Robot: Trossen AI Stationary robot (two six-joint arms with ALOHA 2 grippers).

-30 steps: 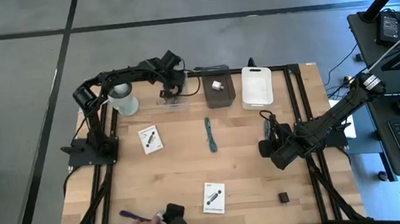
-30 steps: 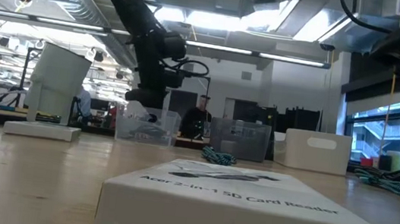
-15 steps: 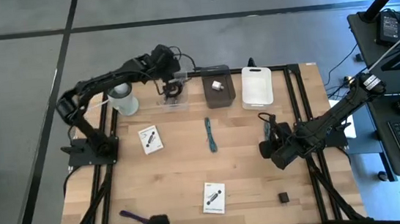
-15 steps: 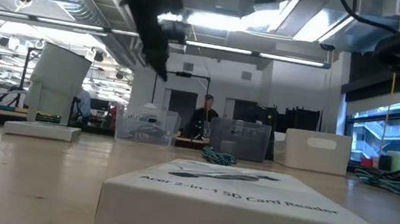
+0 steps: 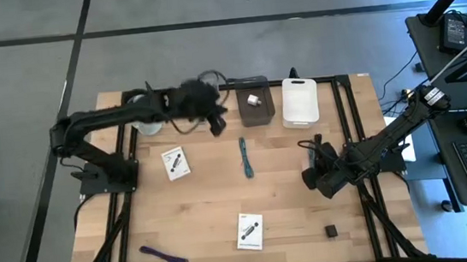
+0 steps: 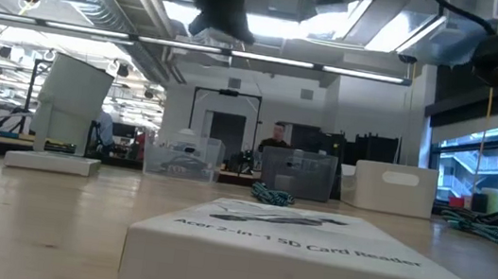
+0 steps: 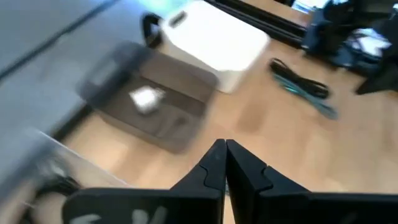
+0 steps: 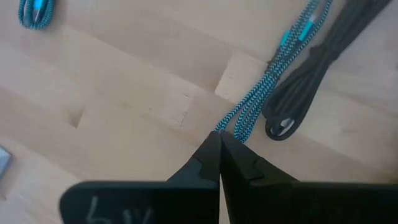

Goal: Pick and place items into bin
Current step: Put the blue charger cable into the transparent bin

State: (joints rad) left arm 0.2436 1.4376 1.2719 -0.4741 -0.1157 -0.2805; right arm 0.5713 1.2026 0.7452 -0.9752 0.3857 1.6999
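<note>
High view: grey bin [image 5: 256,101] at upper centre holds one white bit. Loose on table [image 5: 206,204]: two cards [image 5: 176,163], teal strap [image 5: 245,157], purple strap [image 5: 164,255], cube [image 5: 331,231]. Mostly undone. Left hand [image 5: 213,120] pinched empty beside the bin; right hand [image 5: 317,177] pinched empty, centre right.

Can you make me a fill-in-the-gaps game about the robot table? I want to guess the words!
1. The strap near the table's front edge is coloured ____.
2. The left pincer has its fingers ____.
3. The number of white cards lying on the table is ____.
4. The small white thing lies inside the ____ bin, beside the white one.

Missing words: purple; shut; two; grey
</note>
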